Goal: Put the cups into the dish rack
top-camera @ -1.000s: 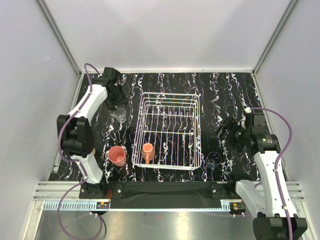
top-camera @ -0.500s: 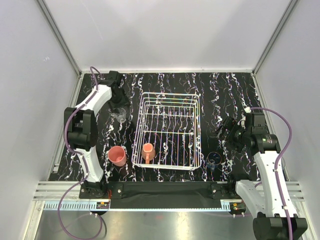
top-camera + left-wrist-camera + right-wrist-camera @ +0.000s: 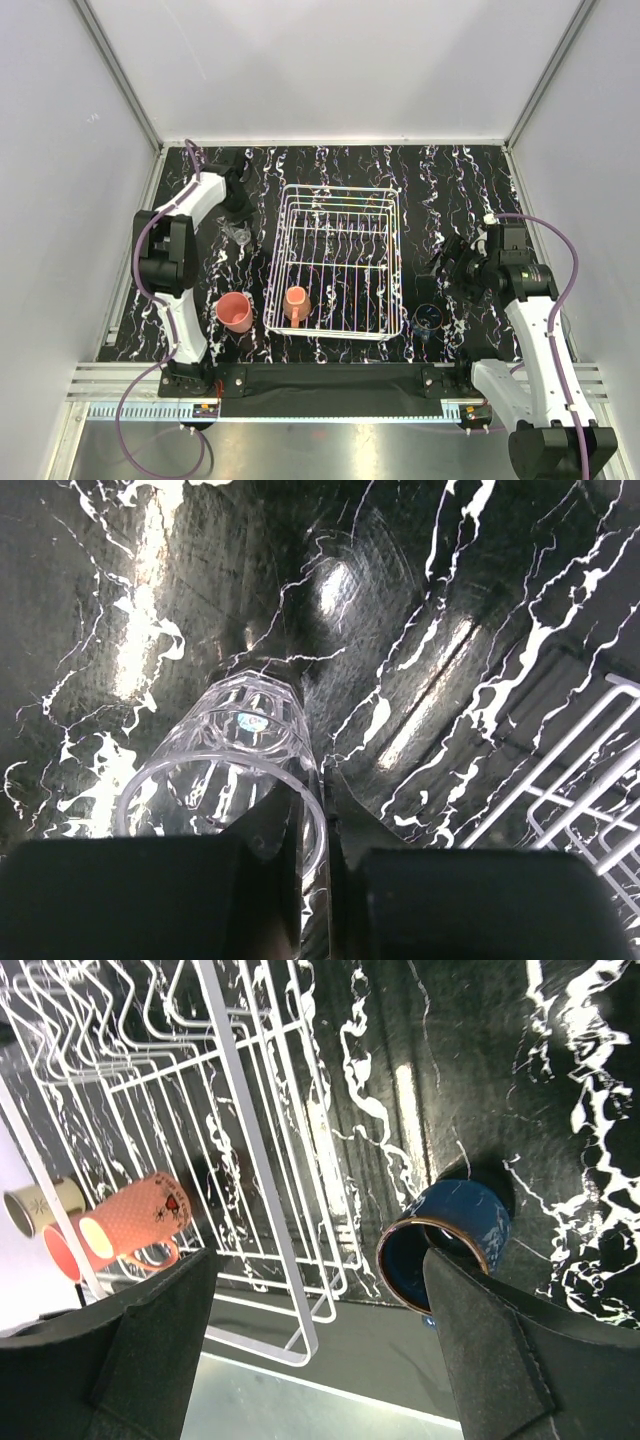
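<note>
**While the right arm waits, the left grips a glass beside the rack**

Where the left gripper (image 3: 318,832) clenches the rim wall of a clear glass (image 3: 250,730), the glass's long axis runs straight away from the fingers. The rack (image 3: 340,187) lies just to its right. The right gripper (image 3: 318,1260) hangs spread wide by the blue cup (image 3: 445,1240).

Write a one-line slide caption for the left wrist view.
Left hand closed on the wall of a clear glass on the black marbled table, the white dish rack corner at right.
</note>
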{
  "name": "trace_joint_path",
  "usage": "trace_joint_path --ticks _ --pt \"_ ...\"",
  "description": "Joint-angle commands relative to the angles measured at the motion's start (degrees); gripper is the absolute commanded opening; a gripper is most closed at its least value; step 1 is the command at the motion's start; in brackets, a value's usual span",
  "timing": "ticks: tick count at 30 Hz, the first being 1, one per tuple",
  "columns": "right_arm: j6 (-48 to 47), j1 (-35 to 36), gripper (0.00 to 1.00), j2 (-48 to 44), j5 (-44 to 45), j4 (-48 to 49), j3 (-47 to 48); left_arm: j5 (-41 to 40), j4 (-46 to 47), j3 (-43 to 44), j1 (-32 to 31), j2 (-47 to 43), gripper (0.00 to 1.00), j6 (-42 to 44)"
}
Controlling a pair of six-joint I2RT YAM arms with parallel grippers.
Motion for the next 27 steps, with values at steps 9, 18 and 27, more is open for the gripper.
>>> trace_joint_path --ticks 9,18,27 --pt "-2.74 0.63 0.88 1.18 -10.88 4.63 1.65 9.44 6.22 -2.82 0.07 -15.64 0.00 2.06" --pt "7.70 10.08 0.88 7.77 -15.56 18.15 10.43 36.66 26.94 -11.07 -0.01 -30.67 0.00 2.09" --pt "20.80 25.58 0.91 11.99 -10.01 48.38 7.46 60.85 61.47 -20.40 -4.57 -34.64 0.00 -16.52"
